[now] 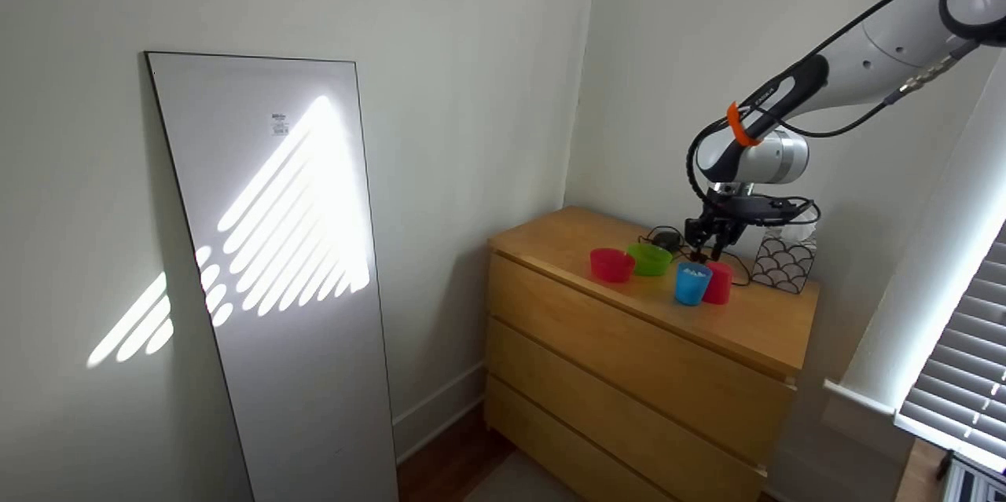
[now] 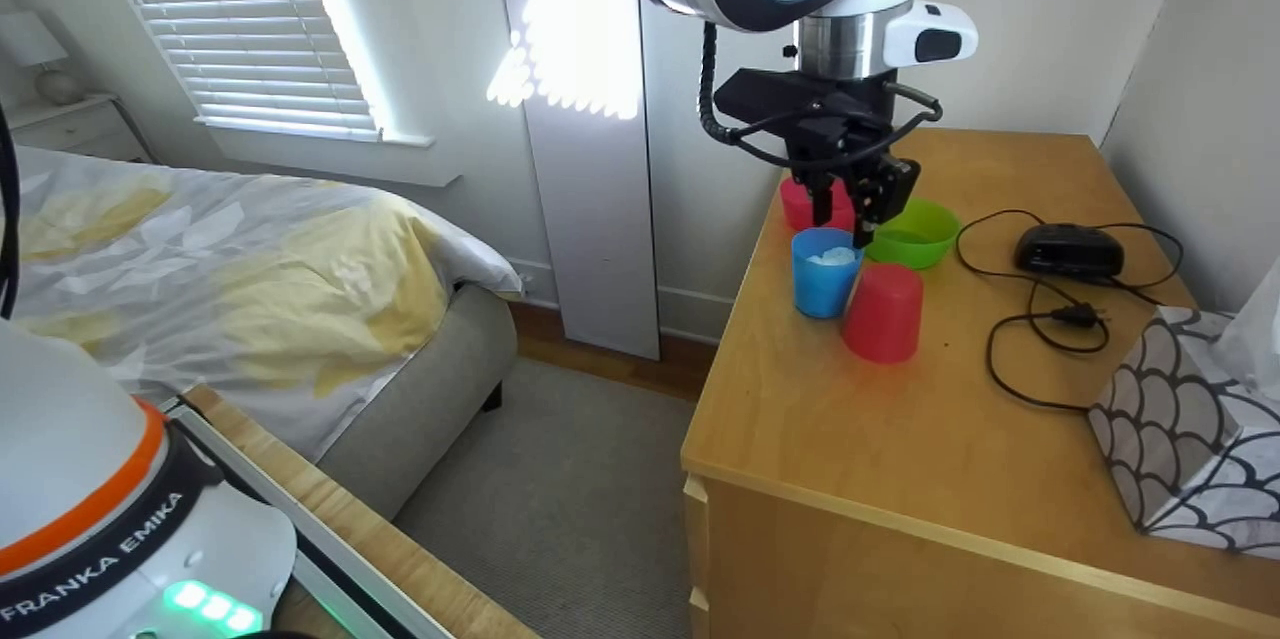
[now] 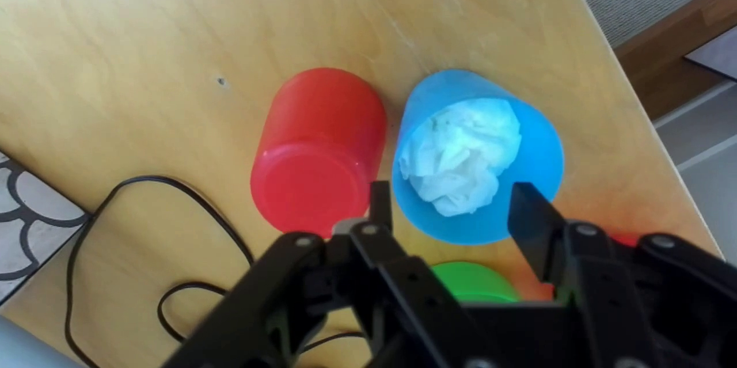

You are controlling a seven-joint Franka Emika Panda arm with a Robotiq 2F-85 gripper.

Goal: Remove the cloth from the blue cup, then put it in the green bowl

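The cloth (image 3: 463,155) is a whitish crumpled scrap lying inside the blue cup (image 3: 535,143). It also shows at the cup's mouth in both exterior views (image 1: 693,272) (image 2: 833,257). The blue cup (image 2: 825,291) stands upright on the dresser top, near its edge. My gripper (image 3: 452,190) is open and empty. Its fingertips (image 2: 842,227) are above the cup's mouth, apart from the cloth. The green bowl (image 2: 915,234) stands behind the cup in that exterior view. In the wrist view the green bowl (image 3: 472,281) is mostly hidden by the gripper.
An upside-down red cup (image 2: 885,314) stands close beside the blue cup. A red bowl (image 1: 611,265) is beside the green bowl. A black device (image 2: 1070,251) with a looping cord (image 3: 196,198) and a patterned tissue box (image 2: 1180,419) are also on the dresser (image 1: 629,329).
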